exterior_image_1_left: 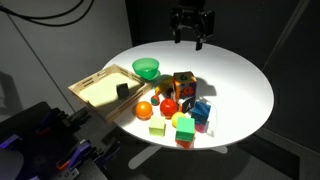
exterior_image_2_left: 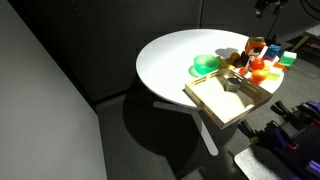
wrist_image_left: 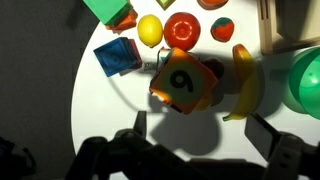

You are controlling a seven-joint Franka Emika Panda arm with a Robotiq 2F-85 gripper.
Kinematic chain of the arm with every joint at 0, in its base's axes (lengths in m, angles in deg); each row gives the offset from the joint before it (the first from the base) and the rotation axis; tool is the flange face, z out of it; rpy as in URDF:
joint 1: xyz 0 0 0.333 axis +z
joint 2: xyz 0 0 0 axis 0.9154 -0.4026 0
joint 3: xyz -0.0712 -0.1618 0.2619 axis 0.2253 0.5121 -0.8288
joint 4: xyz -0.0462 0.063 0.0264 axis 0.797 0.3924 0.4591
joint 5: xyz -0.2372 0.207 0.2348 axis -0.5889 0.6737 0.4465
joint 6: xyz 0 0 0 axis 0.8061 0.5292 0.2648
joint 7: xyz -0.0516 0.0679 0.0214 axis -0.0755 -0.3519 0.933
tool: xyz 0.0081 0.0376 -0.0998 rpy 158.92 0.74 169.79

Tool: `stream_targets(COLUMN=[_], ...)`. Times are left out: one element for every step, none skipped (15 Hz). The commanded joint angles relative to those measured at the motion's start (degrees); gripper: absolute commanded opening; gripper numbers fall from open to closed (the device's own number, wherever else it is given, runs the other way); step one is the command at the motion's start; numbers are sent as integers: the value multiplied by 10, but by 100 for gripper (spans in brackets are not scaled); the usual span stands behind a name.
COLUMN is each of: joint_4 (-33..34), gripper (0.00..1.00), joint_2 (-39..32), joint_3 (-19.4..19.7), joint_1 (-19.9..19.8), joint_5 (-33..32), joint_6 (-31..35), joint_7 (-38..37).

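My gripper (exterior_image_1_left: 191,41) hangs open and empty high above the far part of the round white table (exterior_image_1_left: 240,75). In the wrist view its two fingers (wrist_image_left: 203,135) are spread apart over bare table. Just beyond them lies an orange numbered cube (wrist_image_left: 182,84) with a banana (wrist_image_left: 243,85) beside it. The cube (exterior_image_1_left: 184,84) also shows in an exterior view. Further off are a yellow lemon (wrist_image_left: 149,30), a red tomato-like fruit (wrist_image_left: 181,29), a blue block (wrist_image_left: 117,56) and a green bowl (wrist_image_left: 306,82). Nothing is held.
A wooden tray (exterior_image_1_left: 100,86) holding a small dark block (exterior_image_1_left: 123,89) sits at the table's edge, next to the green bowl (exterior_image_1_left: 146,69). Several toy fruits and blocks cluster near the front edge (exterior_image_1_left: 183,120). Dark curtains and robot hardware (exterior_image_2_left: 285,140) surround the table.
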Motion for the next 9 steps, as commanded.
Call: stream_targets(joint_4=[2,2,4,10,14,20,24,24,27], gripper=[100,100,100,100,100,100,100,100,100], joint_2=[0,0,-5,-17,-26,-39,-49,-58,-68], joint_3=[-2,-2,-1,-2,-3,-4,-4,-4,-5], joint_1=[-2,-2,-1,-1,-2,-3,-5,-5,-5], joint_5=[0,0,-2,-1,1,3,4,2,2], joint_6=[-2,-2,0,0,1,0,-4,-2,-3], joint_7=[0,0,-2,-1,0,1,4,2,3])
